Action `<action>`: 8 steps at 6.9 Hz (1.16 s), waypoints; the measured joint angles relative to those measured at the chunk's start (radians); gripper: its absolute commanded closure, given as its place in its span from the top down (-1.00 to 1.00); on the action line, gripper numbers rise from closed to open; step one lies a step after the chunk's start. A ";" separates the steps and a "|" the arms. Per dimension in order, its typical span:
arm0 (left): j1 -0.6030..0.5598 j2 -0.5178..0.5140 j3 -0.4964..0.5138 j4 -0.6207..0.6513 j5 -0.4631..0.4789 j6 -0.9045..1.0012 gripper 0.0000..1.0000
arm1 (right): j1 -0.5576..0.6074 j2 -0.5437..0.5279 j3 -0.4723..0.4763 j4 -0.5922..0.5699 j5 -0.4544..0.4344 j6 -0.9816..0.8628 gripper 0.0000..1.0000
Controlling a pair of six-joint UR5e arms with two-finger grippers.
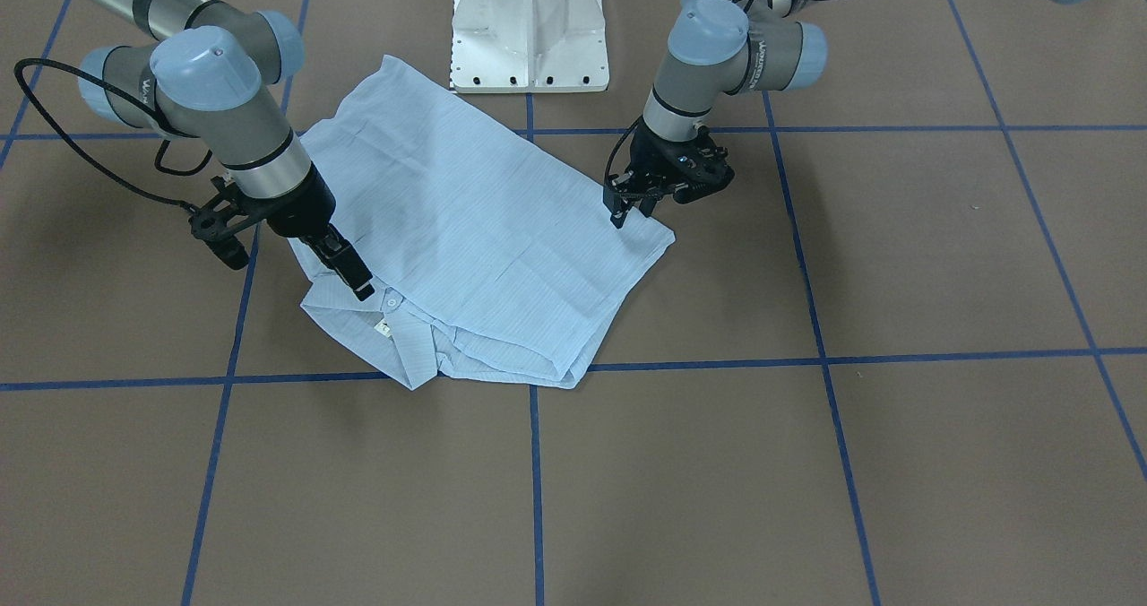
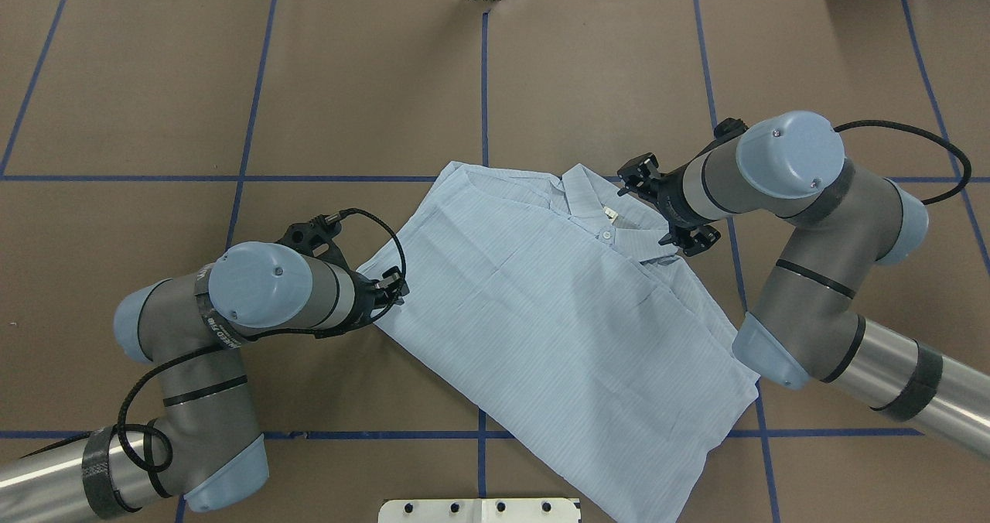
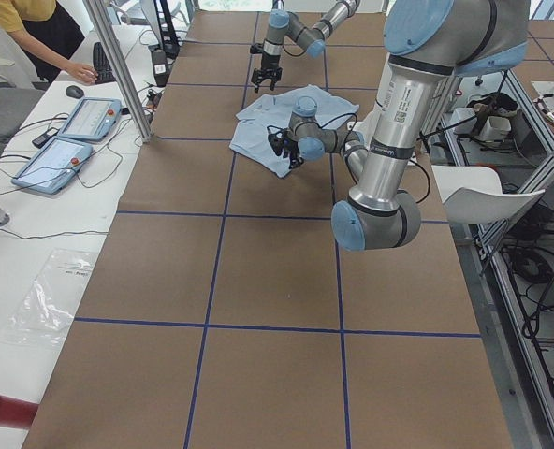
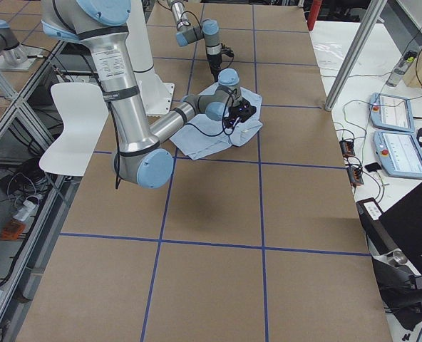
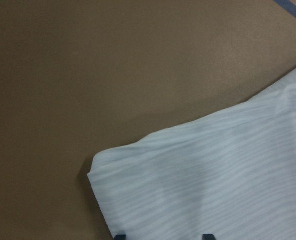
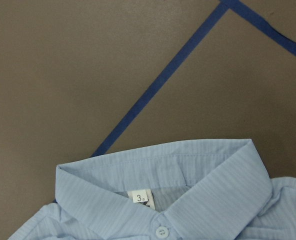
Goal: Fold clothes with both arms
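**Front-facing view.** The light blue, finely striped button-up shirt (image 1: 484, 229) lies flat and partly folded on the brown paper-covered worktop (image 1: 896, 256). Its collar (image 1: 408, 346) points toward the operators' side and its hem lies near the white pedestal base (image 1: 529, 41). My left claw (image 1: 627, 212) hovers over a side corner and my right claw (image 1: 360, 288) stands just beside the collar. I judge that each is placed at a different edge.

**Overhead view.** Bare worktop lies open beyond the collar and on both sides. The hem almost reaches the pedestal, so room is scarcest there.

**Side views.** Both arms meet at the shirt, well apart from the operators' desks.

**Left wrist view.** Two dark fingertips (image 5: 119, 237) show apart above the corner, gripping nothing. The corner lies flush on the worktop, so a pinch would likely need to get under it.

**Right wrist view.** The collar, a white neck label (image 6: 140, 196) and a pale button (image 6: 161, 231) lie below. No fingers appear, so I cannot tell whether this claw is apart or together.
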 measured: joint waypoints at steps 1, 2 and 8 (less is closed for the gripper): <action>0.000 0.000 0.002 -0.001 0.001 0.000 0.19 | -0.002 0.004 -0.015 0.001 -0.007 0.000 1.00; 0.000 0.000 0.003 -0.001 0.006 0.000 0.20 | -0.004 0.008 -0.029 0.001 -0.016 -0.001 1.00; -0.009 0.010 -0.008 0.013 0.022 0.001 0.20 | -0.006 0.027 -0.038 0.001 -0.022 0.001 1.00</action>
